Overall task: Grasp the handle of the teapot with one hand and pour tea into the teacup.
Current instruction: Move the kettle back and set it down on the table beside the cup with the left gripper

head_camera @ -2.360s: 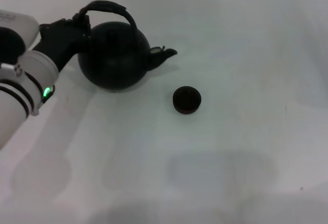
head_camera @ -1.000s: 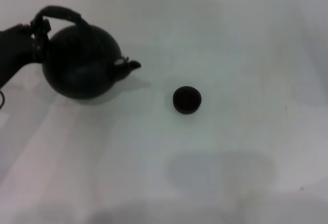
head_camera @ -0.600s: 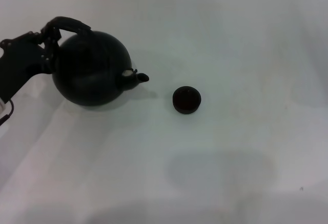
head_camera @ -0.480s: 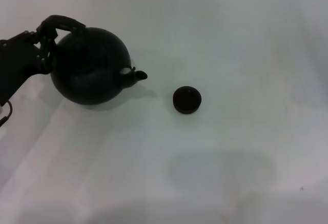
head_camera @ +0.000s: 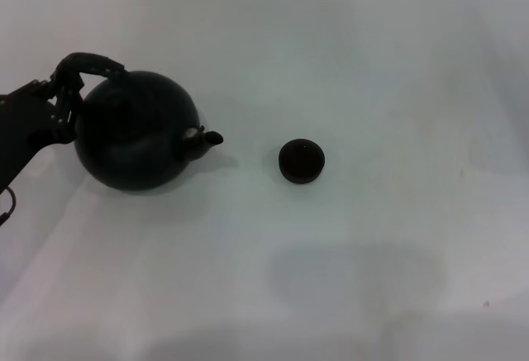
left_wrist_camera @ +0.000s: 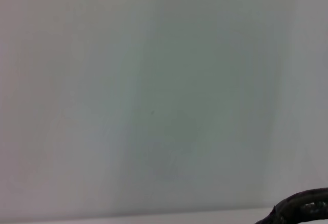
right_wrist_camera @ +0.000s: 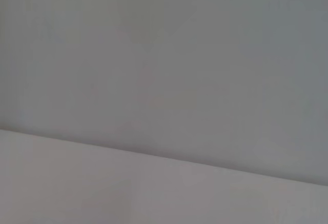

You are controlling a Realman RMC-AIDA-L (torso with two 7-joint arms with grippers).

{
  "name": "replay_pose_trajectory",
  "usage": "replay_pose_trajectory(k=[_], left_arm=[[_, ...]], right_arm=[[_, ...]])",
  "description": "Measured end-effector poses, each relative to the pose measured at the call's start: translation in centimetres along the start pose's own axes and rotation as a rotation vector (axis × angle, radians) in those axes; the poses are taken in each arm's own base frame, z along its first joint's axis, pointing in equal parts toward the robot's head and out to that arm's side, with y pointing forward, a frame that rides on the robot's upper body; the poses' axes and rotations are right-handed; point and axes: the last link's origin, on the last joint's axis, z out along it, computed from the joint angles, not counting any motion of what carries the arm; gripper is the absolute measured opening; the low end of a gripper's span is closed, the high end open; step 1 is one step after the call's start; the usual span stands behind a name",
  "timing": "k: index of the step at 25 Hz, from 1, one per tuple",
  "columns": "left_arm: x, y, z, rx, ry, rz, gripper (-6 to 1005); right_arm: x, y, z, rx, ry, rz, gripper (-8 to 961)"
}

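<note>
You have the teapot (head_camera: 135, 132) at the left side of the white tabletop (head_camera: 372, 237), a large round body in dark green-black with a dull sheen. Its short stubby spout (head_camera: 208, 139) points toward the robot's right, in the direction of the teacup (head_camera: 302, 161), and carries a small pale spot at its base. The thick arched handle (head_camera: 87, 65) rises from the top of the pot and leans toward the left edge of the head view; its surface looks ribbed, as if wrapped. In the left wrist view only a short dark ribbed piece of the handle (left_wrist_camera: 302, 211) shows against the pale surface.

Your left gripper (head_camera: 59, 101) comes in from the left edge and is clamped around the handle at its left end, its dark body merging with the pot's outline. Whether the pot's base touches the table you cannot tell from here.

The teacup sits well apart from the spout, to the pot's right, near the middle of the table. It is tiny, low and bowl-like, dark brown-black, upright, with no handle.

Your right gripper appears in none of the views; the right wrist view shows only pale, blank surface.
</note>
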Motion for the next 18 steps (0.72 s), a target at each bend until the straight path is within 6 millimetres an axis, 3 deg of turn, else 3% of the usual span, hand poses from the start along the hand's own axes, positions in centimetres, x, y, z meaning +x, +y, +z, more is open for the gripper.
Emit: replay_pose_trajectory(k=[18], left_arm=[[-0.46,-0.82,0.13,0.018,-0.016,-0.013,135]], right_arm=[[0.09,0.26,-0.01,-0.010,0.003,-0.001,844]])
